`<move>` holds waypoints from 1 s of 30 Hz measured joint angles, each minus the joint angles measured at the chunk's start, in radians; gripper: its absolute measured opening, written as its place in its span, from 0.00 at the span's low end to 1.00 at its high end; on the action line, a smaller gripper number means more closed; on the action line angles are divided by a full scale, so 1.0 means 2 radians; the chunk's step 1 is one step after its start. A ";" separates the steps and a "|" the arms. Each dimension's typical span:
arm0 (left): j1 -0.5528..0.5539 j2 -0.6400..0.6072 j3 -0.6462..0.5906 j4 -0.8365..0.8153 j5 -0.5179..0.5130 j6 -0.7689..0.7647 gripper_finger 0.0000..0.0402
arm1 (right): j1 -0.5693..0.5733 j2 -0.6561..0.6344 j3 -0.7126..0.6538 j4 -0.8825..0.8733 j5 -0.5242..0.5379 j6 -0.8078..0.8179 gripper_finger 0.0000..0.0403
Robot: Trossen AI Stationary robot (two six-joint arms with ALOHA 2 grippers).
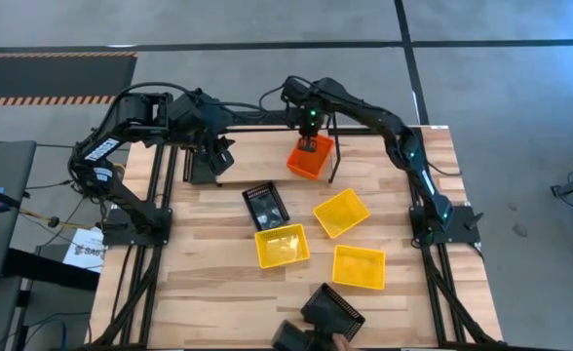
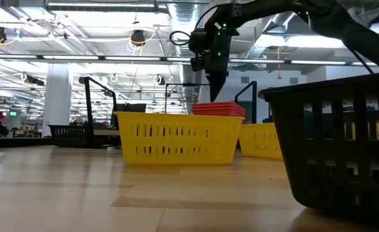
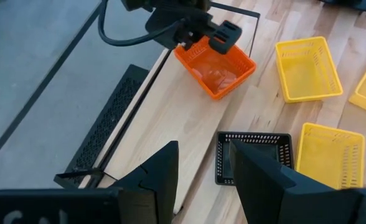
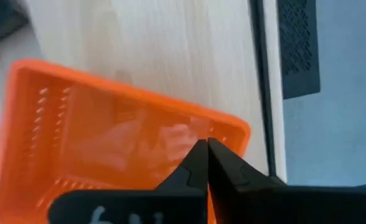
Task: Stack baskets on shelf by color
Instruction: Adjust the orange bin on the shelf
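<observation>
Below the right gripper, whose fingers are close together with nothing between them, an orange basket is seen tilted at the shelf along the table's far edge. The left gripper is held over the shelf's left part, its fingers parted with nothing between them. Scattered on the tabletop nearer the front are three yellow baskets and a black basket; another black basket is seen at the front edge.
</observation>
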 joint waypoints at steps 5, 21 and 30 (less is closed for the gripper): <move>0.000 0.000 0.000 0.000 0.000 0.004 0.33 | -0.008 -0.001 -0.001 0.000 0.004 0.018 0.20; 0.000 0.000 0.000 0.000 0.013 0.002 0.33 | -0.027 0.022 -0.003 0.009 0.000 0.026 0.48; 0.000 0.000 0.000 0.000 0.016 0.002 0.33 | -0.036 0.043 -0.002 0.001 -0.009 0.034 0.47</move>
